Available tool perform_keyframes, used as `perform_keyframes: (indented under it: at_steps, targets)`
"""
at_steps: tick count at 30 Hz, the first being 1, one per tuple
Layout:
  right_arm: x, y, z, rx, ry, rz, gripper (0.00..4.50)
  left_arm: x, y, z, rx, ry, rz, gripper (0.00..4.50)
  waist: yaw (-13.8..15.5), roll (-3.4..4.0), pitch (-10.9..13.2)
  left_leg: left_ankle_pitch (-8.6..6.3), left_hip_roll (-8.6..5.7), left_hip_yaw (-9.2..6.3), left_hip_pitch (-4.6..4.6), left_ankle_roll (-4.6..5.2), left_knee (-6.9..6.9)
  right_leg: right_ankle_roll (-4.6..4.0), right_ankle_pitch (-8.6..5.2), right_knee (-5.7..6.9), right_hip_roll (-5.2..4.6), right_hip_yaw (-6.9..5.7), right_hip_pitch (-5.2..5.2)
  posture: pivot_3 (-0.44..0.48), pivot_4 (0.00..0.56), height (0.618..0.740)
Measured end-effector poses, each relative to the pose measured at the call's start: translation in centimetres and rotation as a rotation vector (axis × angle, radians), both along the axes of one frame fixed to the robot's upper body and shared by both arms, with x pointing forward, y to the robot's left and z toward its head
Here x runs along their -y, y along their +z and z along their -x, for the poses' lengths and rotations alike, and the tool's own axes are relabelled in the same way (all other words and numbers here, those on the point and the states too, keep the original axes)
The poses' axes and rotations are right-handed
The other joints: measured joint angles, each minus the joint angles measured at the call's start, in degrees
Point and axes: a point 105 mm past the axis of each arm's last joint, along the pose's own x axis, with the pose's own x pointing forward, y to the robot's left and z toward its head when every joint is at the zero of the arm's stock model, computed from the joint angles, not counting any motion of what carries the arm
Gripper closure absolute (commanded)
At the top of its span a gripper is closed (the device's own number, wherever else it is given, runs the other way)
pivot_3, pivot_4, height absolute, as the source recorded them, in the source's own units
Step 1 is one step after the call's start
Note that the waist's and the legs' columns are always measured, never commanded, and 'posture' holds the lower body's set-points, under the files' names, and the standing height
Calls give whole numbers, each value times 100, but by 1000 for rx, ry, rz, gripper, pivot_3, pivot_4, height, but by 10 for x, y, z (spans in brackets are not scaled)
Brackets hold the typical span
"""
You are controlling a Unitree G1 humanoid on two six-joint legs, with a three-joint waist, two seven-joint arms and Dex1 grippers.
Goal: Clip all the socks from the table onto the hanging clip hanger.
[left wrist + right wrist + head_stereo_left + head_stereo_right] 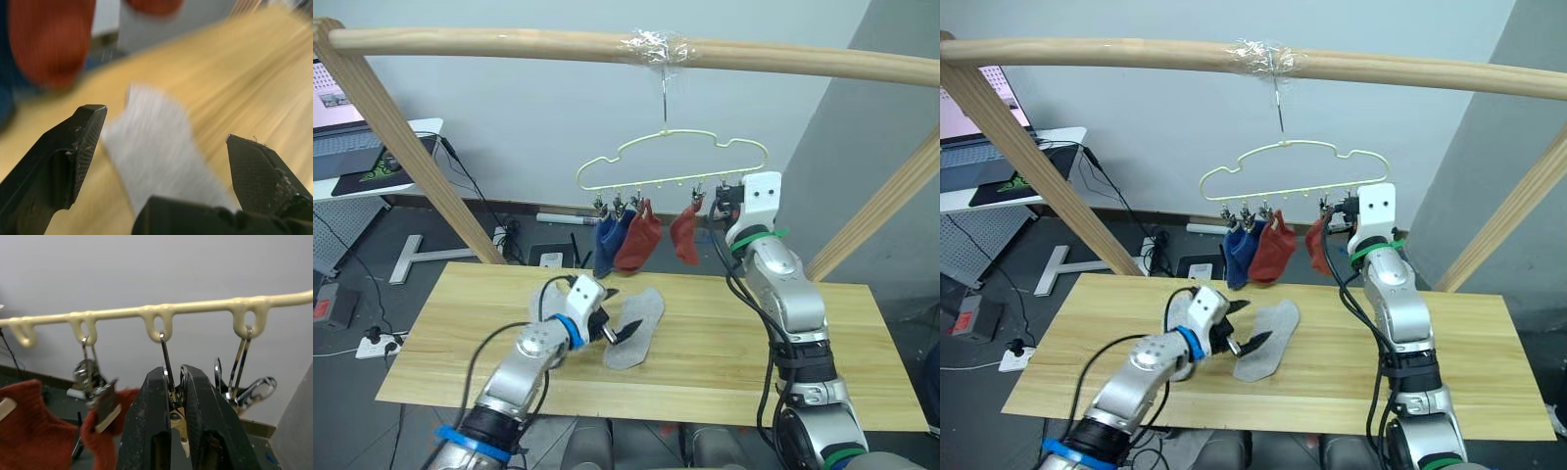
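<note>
Right wrist view: right gripper [177,382] pinches a clip [174,404]; left gripper [166,134] spread over grey sock [156,152].

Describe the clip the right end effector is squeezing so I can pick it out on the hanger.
Under the wooden pole hangs the pale yellow clip hanger. Along its bottom row, pass the two blue socks and two rust red socks; just beyond the last red one is the clip. It alone is pinched shut between the right end effector fingers, holding no sock.
</note>
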Motion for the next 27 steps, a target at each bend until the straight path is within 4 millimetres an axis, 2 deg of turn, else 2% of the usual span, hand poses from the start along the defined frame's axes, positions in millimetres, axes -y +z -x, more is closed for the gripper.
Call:
perform_keyframes:
  at_steps: [6, 9, 13, 20, 24, 25, 27]
  targets:
    - [2, -2, 13, -28, 7, -1, 4423, 22, -35, -12, -31, 37, -41, 0, -34, 0, -1, 0, -2, 2, -2, 0, 1, 0, 1, -1, 0, 3, 1, 47, 152, 740]
    - [2, -2, 16, -40, 5, 0, 4423, 39, -43, -17, -32, 32, -41, 0, -40, 0, -2, 0, -3, 0, -3, 0, 2, 2, 1, 0, 0, 0, 3, 38, 147, 740]
    - [0, -1, 19, -50, 6, -9, 4423, 49, -44, -21, -14, -23, -81, 886, -99, -2, -9, 0, -4, 0, 0, 0, 3, 5, 2, 0, 0, 2, 7, 33, 140, 740]
    - [0, 0, 22, -75, 33, -39, 4423, 51, -47, -15, -19, -75, -79, 3076, -157, -2, -18, 0, -4, -2, 2, 0, 3, 6, 3, 1, 0, 1, 10, 42, 123, 740]
    - [2, 1, 26, -134, 78, -114, 4423, 49, -47, -11, -27, -73, -41, 4268, -156, -2, -25, 0, -4, -3, 1, 0, 3, 4, 4, 2, 0, 1, 11, 45, 116, 740]
    - [2, 2, 27, -154, 91, -139, 4423, 49, -47, -9, -32, -69, -22, 4495, -156, -2, -25, 0, -4, -3, 1, 0, 3, 4, 5, 2, 0, 1, 11, 45, 116, 740]
    - [3, 6, 29, -203, 120, -204, 4423, 52, -47, -4, -49, -64, 29, 4495, -153, -2, -25, 0, -4, -5, 0, 0, 4, 3, 5, 3, 0, -1, 11, 49, 109, 740]
